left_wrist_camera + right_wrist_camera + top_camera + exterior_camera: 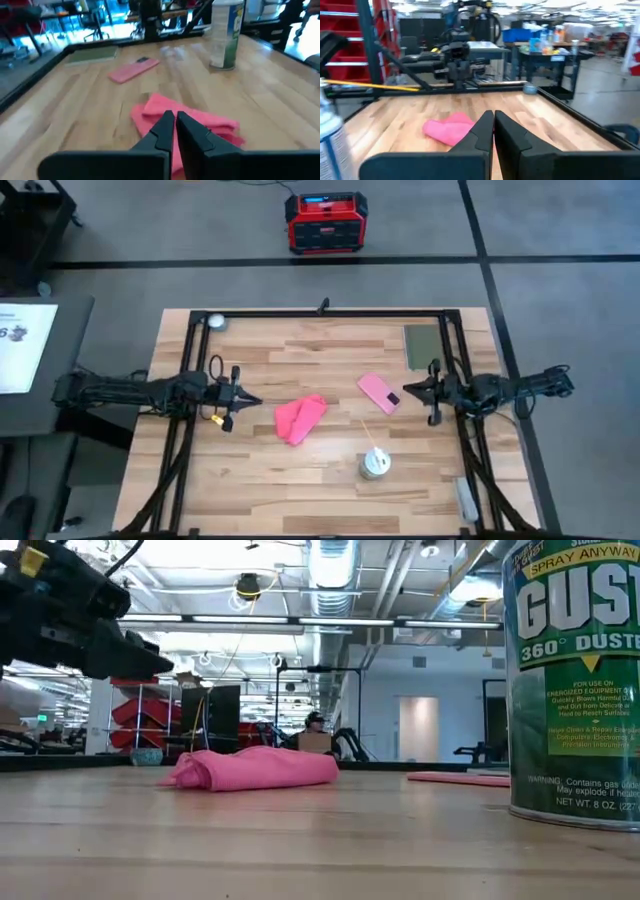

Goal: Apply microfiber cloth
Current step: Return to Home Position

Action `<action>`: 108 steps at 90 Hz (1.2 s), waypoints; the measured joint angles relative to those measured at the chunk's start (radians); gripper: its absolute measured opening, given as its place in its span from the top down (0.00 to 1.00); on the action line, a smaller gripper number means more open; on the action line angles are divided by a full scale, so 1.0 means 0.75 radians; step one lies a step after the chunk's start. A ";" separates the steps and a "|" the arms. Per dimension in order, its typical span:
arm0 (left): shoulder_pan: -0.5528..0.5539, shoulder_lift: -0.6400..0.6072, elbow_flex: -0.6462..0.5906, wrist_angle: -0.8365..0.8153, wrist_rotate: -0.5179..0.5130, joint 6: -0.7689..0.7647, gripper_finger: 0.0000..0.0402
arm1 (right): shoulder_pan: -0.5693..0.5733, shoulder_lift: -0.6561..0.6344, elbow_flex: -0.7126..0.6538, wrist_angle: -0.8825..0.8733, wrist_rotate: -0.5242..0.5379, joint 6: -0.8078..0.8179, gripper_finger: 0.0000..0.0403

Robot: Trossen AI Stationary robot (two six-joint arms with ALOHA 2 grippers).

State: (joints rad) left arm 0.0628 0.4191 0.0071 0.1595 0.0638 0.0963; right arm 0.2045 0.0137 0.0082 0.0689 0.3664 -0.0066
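Left claw [256,401] closed, fingers pressed tip to tip, gripping nothing; same in the left wrist view [174,118]. It sits at the left side of the table [300,345], raised off the wood, pointing toward the middle. Left arm also shows up high at the low view's upper left.

Right claw [406,388] closed too, empty, fingers together in its wrist view [493,118]. It's at the right side of the table, pointing in, tip just beside the phone [378,392], contact can't be told.

Microfiber cloth [300,418] lies bunched and folded on the wood near the table's centre, between the two claws, nearer the left one but apart from it. Nothing holds it. Low view shows it as a soft crumpled heap [255,768] flat on the table; also seen in both wrist views [210,122] [447,127].

Phone is pale pink, lying flat and angled, to the cloth's right, apart from it [132,70]. Spray can [375,464] stands upright nearer the front edge, right of the cloth, thin straw sticking out; big in the low view [575,680]. Green pad [422,346] lies flat at the far right corner.

Off the table: red box [326,223] on the floor, person [315,725] far back in the room
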 joint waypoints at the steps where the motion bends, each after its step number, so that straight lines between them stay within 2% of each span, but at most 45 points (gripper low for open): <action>1: 0.000 0.000 0.000 -0.004 -0.003 -0.015 1.00 | -0.003 0.000 0.000 0.000 0.000 0.001 1.00; 16: 0.000 -0.001 -0.001 -0.057 -0.011 -0.140 1.00 | -0.031 0.000 0.000 -0.005 -0.001 -0.003 1.00; 31: 0.000 -0.001 -0.001 -0.089 -0.016 -0.123 1.00 | -0.052 0.000 -0.001 -0.012 -0.001 -0.033 1.00; 40: 0.000 -0.002 -0.001 -0.010 -0.046 -0.119 1.00 | -0.059 0.000 -0.001 -0.013 -0.001 -0.026 1.00; 50: -0.006 -0.010 -0.001 0.116 -0.021 -0.071 1.00 | -0.058 0.000 -0.001 -0.014 -0.001 -0.023 1.00; 61: -0.017 -0.087 -0.001 0.126 -0.014 -0.035 1.00 | -0.058 0.000 -0.001 -0.015 -0.001 0.005 1.00; 73: -0.026 -0.258 -0.001 -0.042 0.080 -0.045 1.00 | -0.058 0.000 -0.001 -0.016 -0.001 0.009 1.00; 80: -0.026 -0.384 -0.001 -0.163 0.089 -0.062 1.00 | -0.058 0.000 -0.002 -0.016 -0.001 0.009 1.00; 91: -0.038 -0.525 0.002 -0.164 0.082 -0.011 1.00 | -0.058 0.022 -0.002 -0.017 -0.001 0.013 1.00; 108: -0.039 -0.546 0.002 -0.170 0.059 0.027 1.00 | -0.058 0.108 -0.002 -0.016 -0.001 0.083 1.00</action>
State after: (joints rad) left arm 0.0338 0.0096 0.0086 0.0319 0.1081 0.1163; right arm 0.1608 0.0947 0.0071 0.0568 0.3660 0.0556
